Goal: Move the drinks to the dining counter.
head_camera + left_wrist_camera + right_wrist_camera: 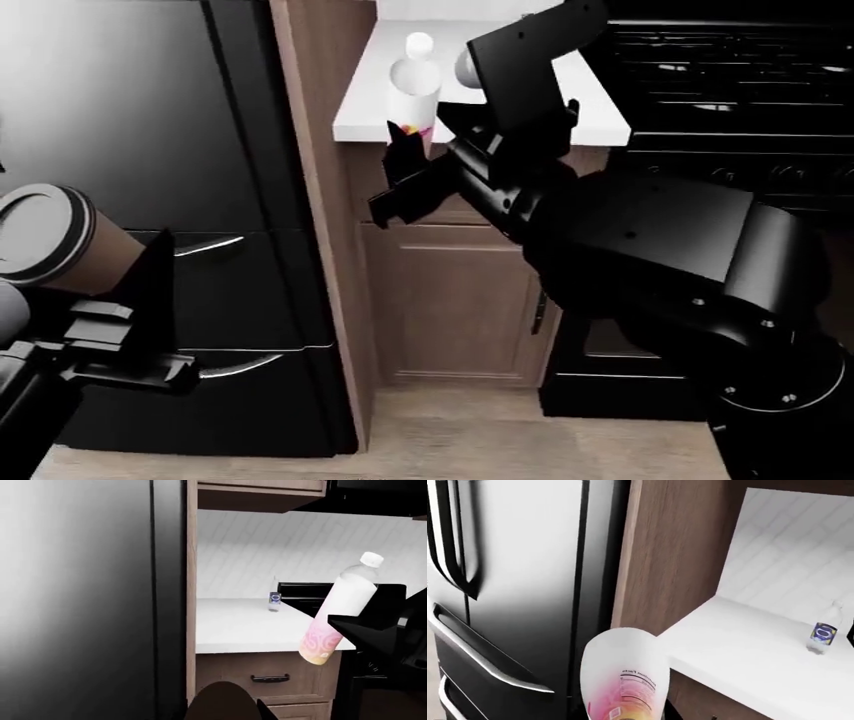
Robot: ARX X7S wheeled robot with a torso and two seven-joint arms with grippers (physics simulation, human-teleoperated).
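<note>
Nearest the head camera, the left gripper [100, 310] grasps the brown paper coffee cup [54, 245] by its side wall; the cup is tilted, its pale lid turned toward the camera, and it hangs in front of the dark refrigerator [160, 150]. Risk: a tilted cup held by the wall alone can slide through the pads if the arm swings sharply, and a wide swing could knock it against the refrigerator door. Further out, the right gripper [407, 160] is closed on the lower body of the pink-labelled bottle [414, 85], lifted clear of the white worktop [367, 100] and leaning off vertical. The bottle is clear plastic with a white cap; its label fades from pink to yellow and carries printed text, as the right wrist view shows [624, 680]. Risk: the grasp sits low, so the upper half is free to pivot, and the bottle hangs close to the wooden side panel [314, 150], where a turn of the torso could knock it loose. Farthest away, the blue-and-yellow-labelled bottle [274, 600] stands upright on the worktop near the tiled back wall [280, 550], just beside the black stove [313, 592]. With both grippers occupied, it probably needs a second trip. The dining counter is not in view.
</note>
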